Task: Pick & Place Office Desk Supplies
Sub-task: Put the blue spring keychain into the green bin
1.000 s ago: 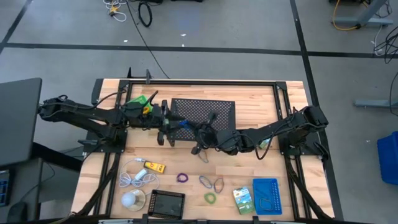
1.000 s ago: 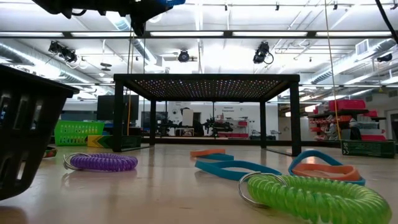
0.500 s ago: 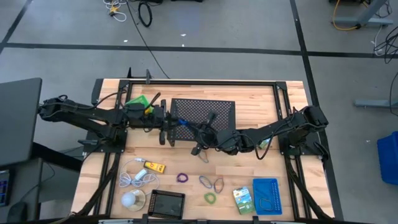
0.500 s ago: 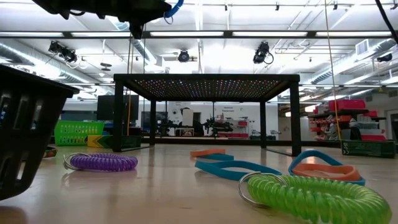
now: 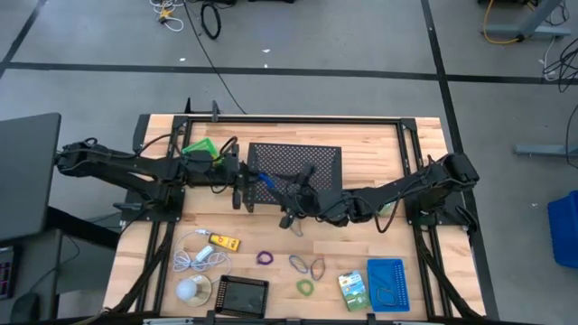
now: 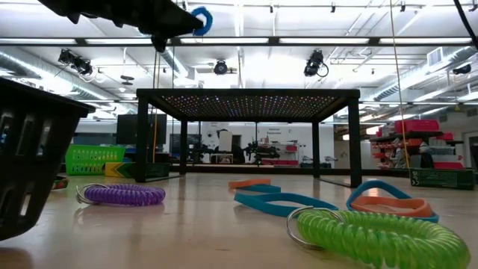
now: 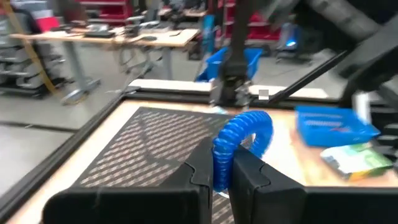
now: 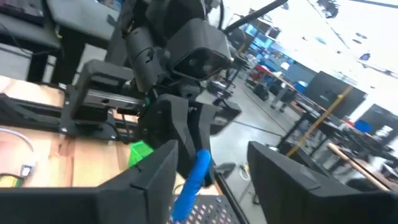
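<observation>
The left tool (image 7: 217,174) is closed tight on a blue coiled loop (image 7: 244,134), its two dark fingers pinching one end so that the rest of the coil arches up and forward, free of any support. In the high view that tool (image 5: 246,185) sits over the near-left edge of the black mesh tray (image 5: 307,158), where it has just taken the loop from the right tool. The right tool (image 5: 291,206) is just beside it, over the same front edge of the tray. Its fingers (image 8: 155,180) stand spread wide with nothing between them, and the blue loop (image 8: 193,180) shows in the gap, gripped only by the other arm. This looks like a hand-over just finished, with the right tool having let go.

Nearest the low camera lie a green coiled loop (image 6: 373,235), an orange-and-blue loop (image 6: 392,202), a flat blue loop (image 6: 280,202) and a purple coiled loop (image 6: 123,194), all loose on the wooden surface (image 6: 209,232) and not yet sorted. Along the front edge the high view also shows a small black tray (image 5: 242,295), a blue tray (image 5: 386,284), a green packet (image 5: 353,290) and a yellow block (image 5: 224,241). Farther back, a green tray (image 5: 200,147) sits under the left arm.
</observation>
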Controlling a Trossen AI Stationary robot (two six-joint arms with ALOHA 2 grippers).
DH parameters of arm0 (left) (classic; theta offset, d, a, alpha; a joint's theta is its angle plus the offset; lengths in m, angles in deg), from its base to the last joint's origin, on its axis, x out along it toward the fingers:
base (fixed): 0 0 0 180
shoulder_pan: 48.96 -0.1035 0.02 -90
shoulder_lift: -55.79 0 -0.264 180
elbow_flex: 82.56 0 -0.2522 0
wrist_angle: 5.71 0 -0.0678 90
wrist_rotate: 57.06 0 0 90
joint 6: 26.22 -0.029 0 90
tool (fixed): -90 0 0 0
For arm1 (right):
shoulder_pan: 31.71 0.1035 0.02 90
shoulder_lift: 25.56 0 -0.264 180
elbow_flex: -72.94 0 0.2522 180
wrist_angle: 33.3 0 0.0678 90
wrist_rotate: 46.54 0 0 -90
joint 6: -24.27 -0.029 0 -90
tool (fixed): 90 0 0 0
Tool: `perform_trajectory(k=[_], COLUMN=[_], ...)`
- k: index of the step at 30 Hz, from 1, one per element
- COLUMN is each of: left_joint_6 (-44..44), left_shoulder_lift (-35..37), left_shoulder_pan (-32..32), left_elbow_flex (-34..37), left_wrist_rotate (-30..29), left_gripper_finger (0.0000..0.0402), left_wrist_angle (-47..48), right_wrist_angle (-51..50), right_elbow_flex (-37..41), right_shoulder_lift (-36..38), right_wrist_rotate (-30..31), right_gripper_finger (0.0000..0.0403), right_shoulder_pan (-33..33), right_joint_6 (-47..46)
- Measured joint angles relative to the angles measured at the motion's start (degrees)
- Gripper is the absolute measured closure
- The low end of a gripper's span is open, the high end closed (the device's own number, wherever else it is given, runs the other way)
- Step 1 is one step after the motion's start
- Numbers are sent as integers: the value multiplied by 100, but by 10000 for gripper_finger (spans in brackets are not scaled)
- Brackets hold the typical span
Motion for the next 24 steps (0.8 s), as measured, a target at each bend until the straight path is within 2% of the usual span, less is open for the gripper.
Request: perform_trajectory(k=[6, 14, 20, 24], left_joint_6=[-5, 574, 1573, 2128], left_shoulder_lift=[512, 1557, 2142, 2285], left_shoulder_pan=[3, 2, -3, -14], left_elbow_flex=[0, -2, -2, -2], left_wrist_rotate=[-588, -1524, -2489, -2708], left_gripper_finger=[376, 376, 376, 376], left_wrist_angle=[1016, 2971, 4439, 4952], right_wrist_angle=[-876, -2306, -2322, -2227], right_elbow_flex=[0, 10, 359, 618], right_shoulder_lift=[176, 438, 590, 698], right_wrist_rotate=[532, 242, 105, 103], right_gripper_finger=[173, 172, 172, 172], right_shoulder_pan=[376, 866, 1137, 1265], right_joint_6=[-347, -1485, -1751, -1772])
